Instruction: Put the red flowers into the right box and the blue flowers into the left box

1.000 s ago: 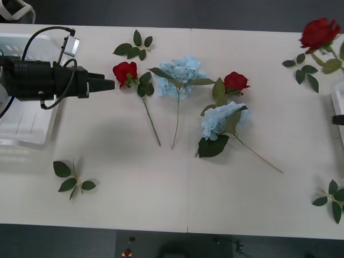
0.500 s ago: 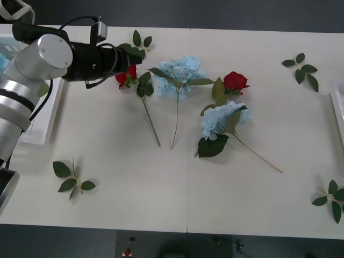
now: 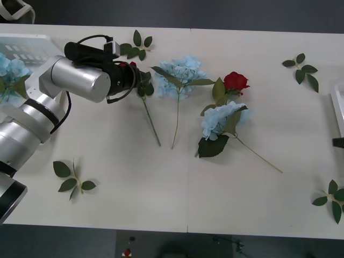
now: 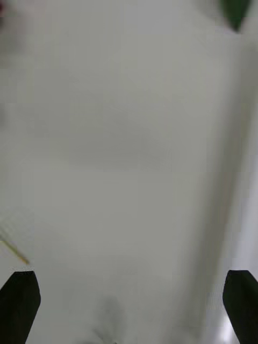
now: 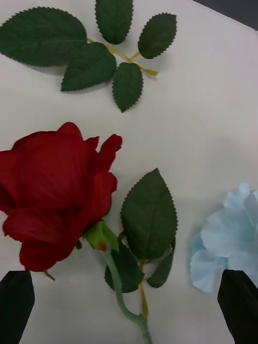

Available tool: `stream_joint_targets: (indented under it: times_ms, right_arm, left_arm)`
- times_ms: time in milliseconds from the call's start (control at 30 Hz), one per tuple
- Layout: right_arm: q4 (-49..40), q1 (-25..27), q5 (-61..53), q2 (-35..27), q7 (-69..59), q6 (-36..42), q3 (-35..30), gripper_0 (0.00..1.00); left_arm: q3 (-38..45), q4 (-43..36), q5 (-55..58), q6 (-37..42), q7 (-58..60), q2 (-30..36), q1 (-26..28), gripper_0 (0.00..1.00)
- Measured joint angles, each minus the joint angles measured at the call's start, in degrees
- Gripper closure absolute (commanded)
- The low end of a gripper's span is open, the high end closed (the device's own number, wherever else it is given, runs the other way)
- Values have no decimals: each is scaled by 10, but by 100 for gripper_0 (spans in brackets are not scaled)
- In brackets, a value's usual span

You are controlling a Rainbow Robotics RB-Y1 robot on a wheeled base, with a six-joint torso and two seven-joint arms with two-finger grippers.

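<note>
Here the white tabletop carries everything. The left box sits far left with a blue hydrangea inside. The left gripper hovers over a red rose, fingers spread wide. The right gripper moves at right, fingers wide.

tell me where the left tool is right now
In the front view the left tool hovers open over the table's left-centre part, above a deep-red artificial rose, beside the pale-blue hydrangea head.
</note>
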Motion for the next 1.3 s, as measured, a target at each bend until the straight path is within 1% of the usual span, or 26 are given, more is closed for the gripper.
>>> stream_joint_targets:
  times_ms: [67, 133, 200, 300, 400, 500, 533, 600, 800, 967, 1067, 1100, 1133, 1167, 1200, 1267, 1300]
  right_arm:
    - [-14, -7, 17, 47, 56, 2, -13, 0]
    - [-14, -28, 61, 107, 62, 10, -21, 0]
    - [-3, -61, 122, 170, 63, 17, -19, 0]
    - [32, -120, 166, 248, 73, 46, 0, 0]
    - [73, -175, 224, 305, 74, 90, 19, 0]
    - [106, -214, 243, 341, 74, 102, 38, 0]
    - [114, -225, 246, 347, 74, 104, 46, 0]
    - [123, -244, 250, 353, 74, 104, 65, 0]
    - [125, -284, 254, 353, 75, 96, 128, 0]
    - [124, -288, 260, 350, 78, 96, 141, 0]
    - [119, -288, 260, 336, 78, 96, 141, 0]
    - [114, -288, 260, 329, 78, 97, 141, 0]
    - [109, -288, 260, 321, 78, 97, 141, 0]
    - [103, -288, 260, 313, 78, 98, 141, 0]
    - [97, -288, 260, 305, 78, 100, 141, 0]
    - [84, -285, 260, 291, 78, 100, 141, 0]
    - [76, -281, 260, 284, 78, 100, 141, 0]
  left_arm:
    - [-12, 0, -33, 0, 47, 0, 0, 0]
    - [-27, -1, -78, 0, 81, 0, 0, 0]
    - [-45, -2, -119, 0, 92, 0, 0, 0]
    - [-70, -2, -129, 0, 116, 0, 0, 0]
    - [-83, -2, -129, 0, 139, 0, 0, 0]
    - [-84, -3, -129, 0, 139, -1, 0, 0]
    - [-84, -3, -129, 0, 139, -2, 0, 3]
    - [-84, -3, -129, 4, 139, -7, 0, 7]
    - [-84, -3, -129, 13, 139, -25, 0, 7]
    - [-84, -3, -142, 36, 139, -37, 0, 7]
    - [-84, -2, -144, 38, 139, -38, 0, 6]
    - [-84, -1, -144, 38, 139, -38, 0, 8]
    - [-84, 0, -145, 38, 139, -38, 0, 12]
    - [-84, 3, -148, 38, 139, -38, 0, 25]
    - [-84, 7, -155, 38, 139, -38, 0, 30]
    - [-84, 14, -167, 38, 139, -38, 0, 36]
    - [-84, 17, -172, 38, 139, -38, 0, 45]
